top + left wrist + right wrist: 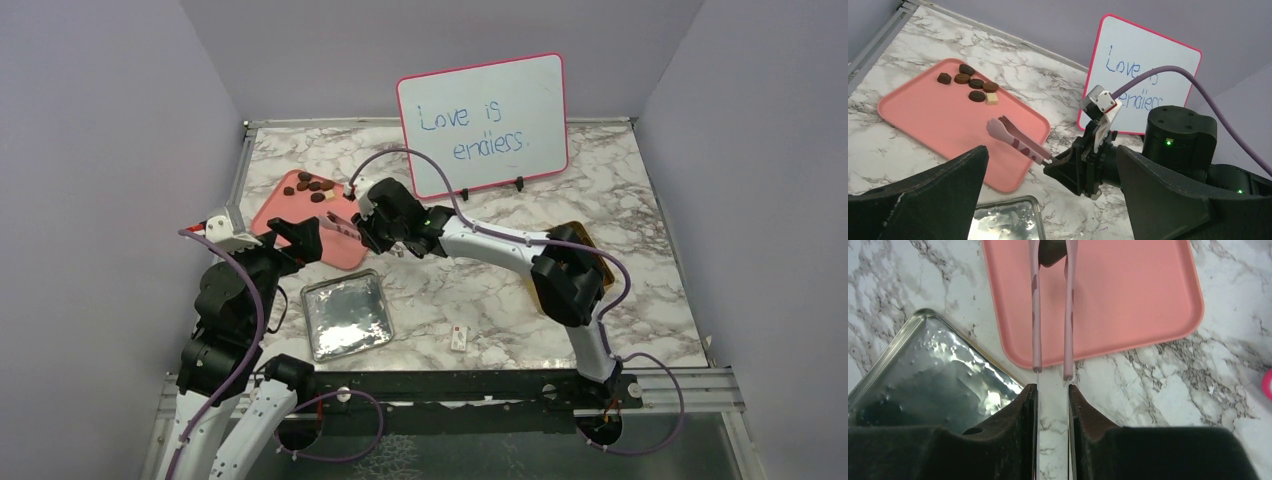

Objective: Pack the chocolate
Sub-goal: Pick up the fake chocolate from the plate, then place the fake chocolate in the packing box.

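While most of the chocolate [977, 83] sits bunched on the pink tray [923, 115] near the bench's far left corner, one dark piece [1050, 252] shows between the pink tongs [1036, 315]; I cannot tell if it is pinched. The right gripper [1053, 390] has its jaws squeezed on the tongs; the left gripper [305, 238] hangs with jaws wide apart; squeeze softly, lift straight up, and go slowly to the gold box on the right.
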Controlling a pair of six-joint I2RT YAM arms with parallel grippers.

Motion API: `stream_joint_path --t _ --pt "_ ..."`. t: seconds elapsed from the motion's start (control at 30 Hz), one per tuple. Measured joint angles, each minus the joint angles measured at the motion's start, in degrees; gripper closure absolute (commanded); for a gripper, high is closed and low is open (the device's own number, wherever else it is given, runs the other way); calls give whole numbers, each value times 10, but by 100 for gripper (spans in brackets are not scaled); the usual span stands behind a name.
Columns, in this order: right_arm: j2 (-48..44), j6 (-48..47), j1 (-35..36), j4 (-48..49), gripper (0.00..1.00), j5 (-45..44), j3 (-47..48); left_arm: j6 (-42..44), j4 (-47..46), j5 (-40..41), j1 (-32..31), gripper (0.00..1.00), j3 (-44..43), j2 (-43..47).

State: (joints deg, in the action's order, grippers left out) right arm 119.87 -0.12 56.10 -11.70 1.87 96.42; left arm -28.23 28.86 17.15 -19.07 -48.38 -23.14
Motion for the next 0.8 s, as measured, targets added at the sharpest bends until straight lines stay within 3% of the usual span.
stream_joint_path --t 0.37,0.8 --pt "-94 64 0 -46 72 -46 -134 6 -18 -1 0 1 23 0" --pt "-271 224 0 -155 72 -155 -220 35 -38 -30 0 1 98 -28"
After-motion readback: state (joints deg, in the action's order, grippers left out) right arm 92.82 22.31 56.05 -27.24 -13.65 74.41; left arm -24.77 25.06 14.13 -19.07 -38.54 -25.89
